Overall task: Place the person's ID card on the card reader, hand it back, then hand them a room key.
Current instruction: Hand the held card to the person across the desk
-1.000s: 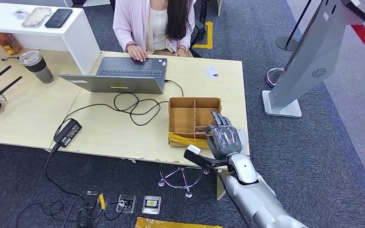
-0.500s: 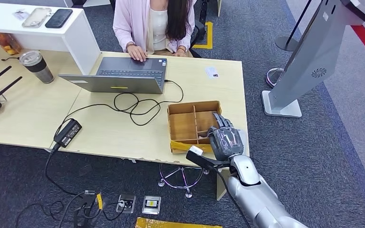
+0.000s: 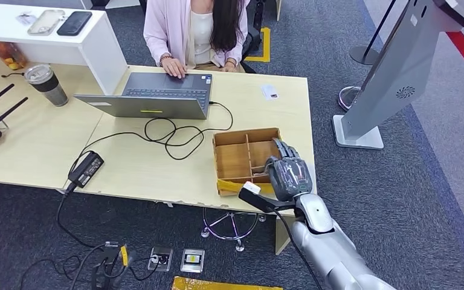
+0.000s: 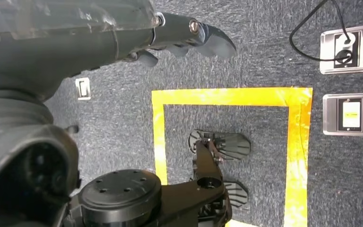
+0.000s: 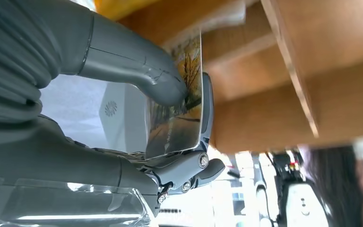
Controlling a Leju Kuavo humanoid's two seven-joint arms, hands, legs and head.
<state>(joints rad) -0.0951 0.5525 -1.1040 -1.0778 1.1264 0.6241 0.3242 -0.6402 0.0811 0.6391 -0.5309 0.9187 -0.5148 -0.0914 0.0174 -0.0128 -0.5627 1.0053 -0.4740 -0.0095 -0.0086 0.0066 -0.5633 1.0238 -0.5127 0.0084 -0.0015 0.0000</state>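
Glossy room key [image 5: 177,101] w/ autumn-tree print (landscape pic), pinched by right robot hand [image 3: 287,175] over wooden tray [image 3: 232,160].

The head view is bright and evenly lit, and the light looks soft. The worktop [image 3: 139,163] shows almost no hard shadow; only thin soft shadows lie beside the laptop [image 3: 151,95] and the wooden tray [image 3: 229,158]. This view is sharp in all parts. In the right wrist view the card [image 5: 177,104] is fairly sharp, while the far background is blown out white and blurred. The left wrist view is dimmer, and the floor [image 4: 264,61] is sharp.
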